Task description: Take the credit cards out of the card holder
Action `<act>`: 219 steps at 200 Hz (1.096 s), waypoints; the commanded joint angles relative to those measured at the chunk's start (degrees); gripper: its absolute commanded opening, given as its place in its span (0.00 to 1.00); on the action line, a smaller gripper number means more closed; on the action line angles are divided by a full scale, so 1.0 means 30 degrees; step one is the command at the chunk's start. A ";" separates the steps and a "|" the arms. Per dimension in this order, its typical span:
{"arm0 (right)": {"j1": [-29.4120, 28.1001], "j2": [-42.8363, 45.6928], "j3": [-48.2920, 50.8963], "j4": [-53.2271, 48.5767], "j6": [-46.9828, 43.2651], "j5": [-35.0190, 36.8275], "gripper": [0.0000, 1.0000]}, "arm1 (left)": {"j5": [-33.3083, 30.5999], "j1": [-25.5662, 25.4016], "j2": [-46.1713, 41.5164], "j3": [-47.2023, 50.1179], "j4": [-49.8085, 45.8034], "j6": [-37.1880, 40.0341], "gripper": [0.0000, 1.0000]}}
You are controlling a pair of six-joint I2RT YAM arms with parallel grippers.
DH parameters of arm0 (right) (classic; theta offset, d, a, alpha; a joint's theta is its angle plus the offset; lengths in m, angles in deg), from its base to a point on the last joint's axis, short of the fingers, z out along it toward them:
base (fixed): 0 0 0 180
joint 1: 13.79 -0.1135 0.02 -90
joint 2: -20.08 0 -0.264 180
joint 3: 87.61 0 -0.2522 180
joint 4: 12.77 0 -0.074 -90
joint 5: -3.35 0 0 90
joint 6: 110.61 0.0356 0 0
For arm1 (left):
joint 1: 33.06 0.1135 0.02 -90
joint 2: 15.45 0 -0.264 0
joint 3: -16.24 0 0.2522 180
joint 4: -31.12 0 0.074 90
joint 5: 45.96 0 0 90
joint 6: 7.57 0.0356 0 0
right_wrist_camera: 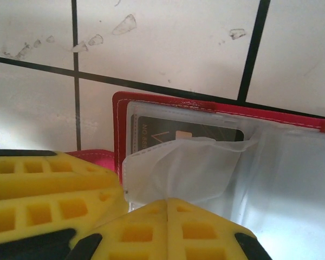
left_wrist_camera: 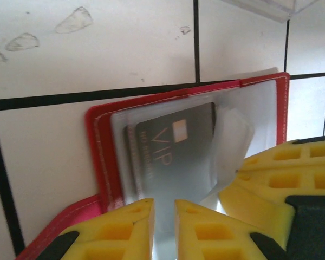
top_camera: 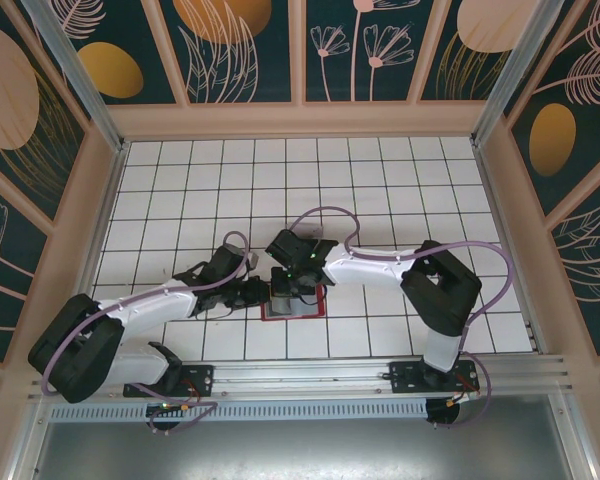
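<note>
on the left, the left gripper reaches in low over the near side of the open card holder; its fingers stand close, with only a narrow slit between them, and the lower edge of a plastic pocket lies in that slit, but we cannot tell whether they pinch it

the card holder lies opened flat on the table, about midway between the left and right edges and nearer the near edge than the far one, its red cover down and its clear pockets facing up

in the pocket at its left end we see a dark credit card marked vip, with a pale chip, tucked inside the plastic

just right of it, a loose clear sleeve is crumpled and lifted off the holder

on the right, the right gripper has its yellow fingers pressed together on the lower part of that clear sleeve, just beside the left gripper's fingers
</note>
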 commanded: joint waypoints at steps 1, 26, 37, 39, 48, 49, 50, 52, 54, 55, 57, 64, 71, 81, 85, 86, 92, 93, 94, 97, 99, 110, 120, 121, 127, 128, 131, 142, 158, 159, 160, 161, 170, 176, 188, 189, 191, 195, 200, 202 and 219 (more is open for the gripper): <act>0.0089 0.0767 0.0238 0.0439 0.0334 -0.0168 0.03 | 0.0647 -0.0148 0.0553 0.0190 0.0662 -0.0274 0.19; 0.0096 0.0843 0.0296 0.0385 0.0291 -0.0078 0.03 | 0.0734 -0.0198 0.0741 0.0327 0.1144 -0.0472 0.19; 0.0098 0.0853 0.0365 0.0356 0.0280 -0.0078 0.04 | 0.0815 -0.0223 0.0771 0.0366 0.1297 -0.0567 0.19; 0.0098 0.0858 0.0355 0.0331 0.0278 -0.0078 0.04 | 0.0821 -0.0224 0.0800 0.0373 0.1326 -0.0567 0.19; 0.0093 0.0895 0.0398 0.0245 0.0279 -0.0053 0.06 | 0.0906 -0.0202 0.0811 0.0340 0.1402 -0.0625 0.19; 0.0095 0.0897 0.0399 0.0225 0.0274 -0.0036 0.06 | 0.0923 -0.0198 0.0810 0.0338 0.1403 -0.0625 0.19; 0.0082 0.0913 0.0400 0.0201 0.0271 -0.0028 0.07 | 0.0931 -0.0196 0.0824 0.0337 0.1404 -0.0640 0.19; 0.0094 0.0939 0.0400 0.0183 0.0276 0.0015 0.08 | 0.0930 -0.0195 0.0798 0.0314 0.1404 -0.0629 0.19; 0.0082 0.0989 0.0400 0.0142 0.0285 0.0062 0.09 | 0.0937 -0.0216 0.0792 0.0308 0.1404 -0.0627 0.19; 0.0090 0.0988 0.0400 0.0130 0.0291 0.0080 0.10 | 0.0953 -0.0220 0.0801 0.0307 0.1404 -0.0641 0.19; 0.0088 0.1031 0.0386 0.0099 0.0296 0.0115 0.12 | 0.0958 -0.0223 0.0792 0.0285 0.1404 -0.0629 0.19; 0.0106 0.1219 0.0444 -0.0013 0.0286 0.0303 0.16 | 0.0955 -0.0246 0.0751 0.0255 0.1404 -0.0628 0.19; 0.0123 0.1412 0.0509 -0.0097 0.0268 0.0499 0.19 | 0.1048 -0.0252 0.0704 0.0247 0.1480 -0.0600 0.19; 0.0224 0.1784 0.0608 -0.0316 0.0239 0.0801 0.22 | 0.1141 -0.0249 0.0711 0.0220 0.1549 -0.0626 0.19; 0.0274 0.1893 0.0661 -0.0405 0.0239 0.0938 0.24 | 0.1144 -0.0231 0.0717 0.0193 0.1550 -0.0626 0.19; 0.0288 0.1938 0.0662 -0.0422 0.0239 0.0957 0.24 | 0.1145 -0.0242 0.0719 0.0191 0.1550 -0.0626 0.19; 0.0392 0.2144 0.0740 -0.0535 0.0248 0.1148 0.26 | 0.1195 -0.0253 0.0764 0.0138 0.1598 -0.0626 0.19; 0.0406 0.2195 0.0761 -0.0545 0.0258 0.1165 0.27 | 0.1199 -0.0238 0.0772 0.0135 0.1589 -0.0626 0.19; 0.0413 0.2235 0.0786 -0.0565 0.0263 0.1188 0.27 | 0.1201 -0.0231 0.0791 0.0118 0.1584 -0.0626 0.19; 0.0488 0.2373 0.0826 -0.0623 0.0267 0.1270 0.27 | 0.1229 -0.0254 0.0807 0.0081 0.1580 -0.0637 0.19; 0.0539 0.2447 0.0895 -0.0660 0.0268 0.1313 0.27 | 0.1231 -0.0260 0.0845 0.0044 0.1602 -0.0628 0.19; 0.0784 0.2898 0.1155 -0.0760 0.0255 0.1515 0.28 | 0.1306 -0.0311 0.0978 -0.0085 0.1610 -0.0626 0.19; 0.1056 0.3341 0.1448 -0.0817 0.0261 0.1659 0.30 | 0.1320 -0.0368 0.1141 -0.0260 0.1585 -0.0626 0.19; 0.1075 0.3395 0.1481 -0.0818 0.0250 0.1669 0.30 | 0.1320 -0.0370 0.1166 -0.0270 0.1583 -0.0626 0.19; 0.1207 0.3650 0.1667 -0.0848 0.0227 0.1758 0.30 | 0.1349 -0.0425 0.1246 -0.0415 0.1595 -0.0644 0.19; 0.1224 0.3680 0.1693 -0.0848 0.0233 0.1763 0.30 | 0.1349 -0.0441 0.1262 -0.0435 0.1587 -0.0635 0.19; 0.1319 0.3828 0.1763 -0.0863 0.0223 0.1789 0.31 | 0.1375 -0.0449 0.1298 -0.0489 0.1581 -0.0612 0.19; 0.1619 0.4278 0.2059 -0.0957 0.0186 0.1908 0.31 | 0.1406 -0.0527 0.1501 -0.0751 0.1565 -0.0607 0.19; 0.1955 0.4953 0.2438 -0.1051 0.0112 0.2109 0.31 | 0.1438 -0.0649 0.1837 -0.1178 0.1507 -0.0606 0.19; 0.1964 0.4991 0.2474 -0.1052 0.0117 0.2114 0.31 | 0.1438 -0.0656 0.1850 -0.1198 0.1499 -0.0601 0.19; 0.1983 0.5025 0.2507 -0.1068 0.0105 0.2131 0.31 | 0.1438 -0.0674 0.1872 -0.1222 0.1496 -0.0613 0.19; 0.2021 0.5057 0.2523 -0.1075 0.0113 0.2140 0.31 | 0.1438 -0.0683 0.1882 -0.1263 0.1494 -0.0605 0.19; 0.2211 0.5385 0.2750 -0.1083 0.0081 0.2206 0.31 | 0.1452 -0.0760 0.2059 -0.1562 0.1415 -0.0604 0.19; 0.2300 0.5584 0.2889 -0.1056 0.0082 0.2250 0.31 | 0.1460 -0.0854 0.2181 -0.1737 0.1362 -0.0594 0.19; 0.2509 0.5934 0.3183 -0.1024 0.0090 0.2265 0.31 | 0.1416 -0.0965 0.2351 -0.2097 0.1185 -0.0568 0.19; 0.2534 0.5951 0.3183 -0.1024 0.0091 0.2280 0.31 | 0.1427 -0.0990 0.2356 -0.2126 0.1178 -0.0567 0.19; 0.2567 0.6000 0.3242 -0.1025 0.0048 0.2291 0.31 | 0.1435 -0.0986 0.2397 -0.2191 0.1172 -0.0582 0.19; 0.2627 0.6094 0.3303 -0.1025 0.0046 0.2294 0.31 | 0.1412 -0.1037 0.2447 -0.2301 0.1128 -0.0583 0.19; 0.2686 0.6219 0.3381 -0.1021 0.0033 0.2287 0.31 | 0.1408 -0.1111 0.2515 -0.2426 0.1104 -0.0582 0.19; 0.2693 0.6243 0.3409 -0.1024 0.0026 0.2293 0.31 | 0.1408 -0.1141 0.2532 -0.2464 0.1095 -0.0593 0.19; 0.2920 0.6575 0.3695 -0.0995 -0.0080 0.2295 0.31 | 0.1372 -0.1355 0.2889 -0.2958 0.0967 -0.0576 0.19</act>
